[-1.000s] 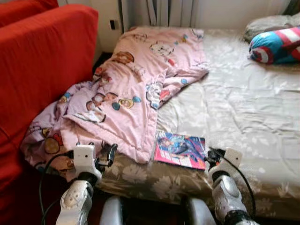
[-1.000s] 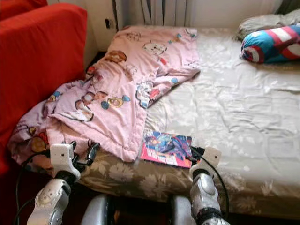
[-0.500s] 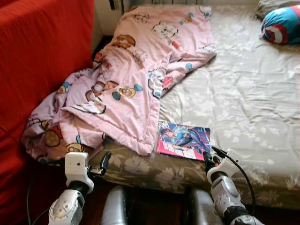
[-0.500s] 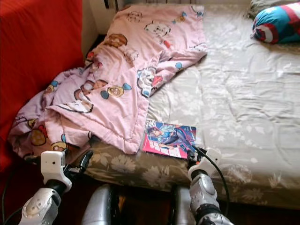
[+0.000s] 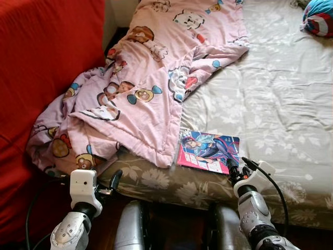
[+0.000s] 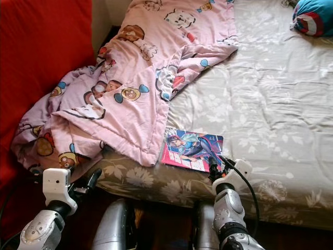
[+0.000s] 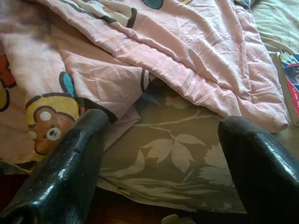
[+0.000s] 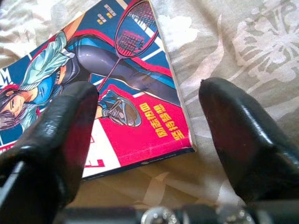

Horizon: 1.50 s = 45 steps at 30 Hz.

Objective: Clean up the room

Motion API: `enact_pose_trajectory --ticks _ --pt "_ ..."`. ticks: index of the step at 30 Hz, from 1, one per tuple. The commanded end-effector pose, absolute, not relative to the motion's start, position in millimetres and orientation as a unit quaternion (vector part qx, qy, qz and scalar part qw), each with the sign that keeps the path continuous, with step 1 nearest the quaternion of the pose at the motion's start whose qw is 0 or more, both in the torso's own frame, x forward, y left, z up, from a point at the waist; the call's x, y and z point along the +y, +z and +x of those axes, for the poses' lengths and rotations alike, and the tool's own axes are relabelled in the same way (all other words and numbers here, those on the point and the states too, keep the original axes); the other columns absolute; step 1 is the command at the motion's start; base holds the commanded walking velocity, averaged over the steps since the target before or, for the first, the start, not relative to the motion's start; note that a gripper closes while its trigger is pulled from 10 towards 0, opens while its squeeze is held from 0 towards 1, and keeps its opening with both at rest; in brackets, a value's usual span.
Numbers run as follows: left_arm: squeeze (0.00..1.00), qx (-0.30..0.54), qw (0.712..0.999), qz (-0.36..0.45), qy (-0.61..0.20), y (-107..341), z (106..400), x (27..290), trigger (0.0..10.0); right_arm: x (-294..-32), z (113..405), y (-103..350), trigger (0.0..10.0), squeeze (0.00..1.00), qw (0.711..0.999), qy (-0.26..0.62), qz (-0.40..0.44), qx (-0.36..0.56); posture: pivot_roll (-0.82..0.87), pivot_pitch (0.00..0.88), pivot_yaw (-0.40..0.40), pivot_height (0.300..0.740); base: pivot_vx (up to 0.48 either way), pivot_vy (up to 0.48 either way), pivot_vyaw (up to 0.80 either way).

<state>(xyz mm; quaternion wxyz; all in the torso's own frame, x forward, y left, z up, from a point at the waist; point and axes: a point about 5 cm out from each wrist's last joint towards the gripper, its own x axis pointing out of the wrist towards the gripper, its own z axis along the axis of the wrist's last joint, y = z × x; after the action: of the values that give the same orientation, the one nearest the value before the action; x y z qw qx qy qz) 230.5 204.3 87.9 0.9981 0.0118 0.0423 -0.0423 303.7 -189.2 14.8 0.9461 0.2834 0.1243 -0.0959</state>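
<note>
A colourful comic book (image 5: pixel 209 151) lies flat near the front edge of the bed (image 5: pixel 276 104), just right of a crumpled pink cartoon blanket (image 5: pixel 151 88). My right gripper (image 5: pixel 237 167) hovers at the book's near right corner, open; in the right wrist view its fingers (image 8: pixel 56 135) straddle the book's corner (image 8: pixel 140 126) without touching it. My left gripper (image 5: pixel 113 179) sits low at the bed's front edge below the blanket's hanging end, open, with the blanket (image 7: pixel 177 51) and the floral sheet (image 7: pixel 173 158) ahead of it.
A red sofa (image 5: pixel 47 73) stands close on the left, with the blanket spilling into the gap beside it. A blue, red and white pillow (image 5: pixel 318 16) lies at the bed's far right. The grey floral sheet stretches bare on the right.
The camera has tilted down and closed in on the bed. My right gripper has come nearer the book's corner. The left gripper has dropped lower beneath the blanket's edge.
</note>
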Motion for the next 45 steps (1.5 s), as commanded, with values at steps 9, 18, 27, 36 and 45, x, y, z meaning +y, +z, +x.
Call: enact_pose_trajectory --ticks 9,18,27,36,45 --pt "0.00 0.061 0.997 0.024 -0.043 86 223 213 10.0 -191 299 10 10.0 0.00 0.922 -0.109 0.354 0.111 0.17 0.239 0.108 0.589 0.000 0.000 0.00" --pt "0.00 0.069 0.996 0.027 -0.047 86 218 215 10.0 -190 304 18 10.0 0.00 0.914 -0.068 0.392 0.076 0.18 0.246 0.125 0.589 0.000 0.000 0.00" --pt "0.00 0.076 0.995 0.033 -0.047 88 212 217 10.0 -195 295 9 10.0 0.00 0.907 -0.075 0.406 0.078 0.19 0.263 0.136 0.589 0.000 0.000 0.00" --pt "0.00 0.082 0.995 0.035 -0.048 90 205 218 10.0 -193 290 5 10.0 0.00 0.893 -0.058 0.438 0.079 0.20 0.285 0.146 0.589 0.000 0.000 0.00" --pt "0.00 0.086 0.994 0.041 -0.046 92 200 221 10.0 -197 285 -1 10.0 0.00 0.858 -0.079 0.503 0.074 0.22 0.302 0.152 0.589 0.000 0.000 0.00"
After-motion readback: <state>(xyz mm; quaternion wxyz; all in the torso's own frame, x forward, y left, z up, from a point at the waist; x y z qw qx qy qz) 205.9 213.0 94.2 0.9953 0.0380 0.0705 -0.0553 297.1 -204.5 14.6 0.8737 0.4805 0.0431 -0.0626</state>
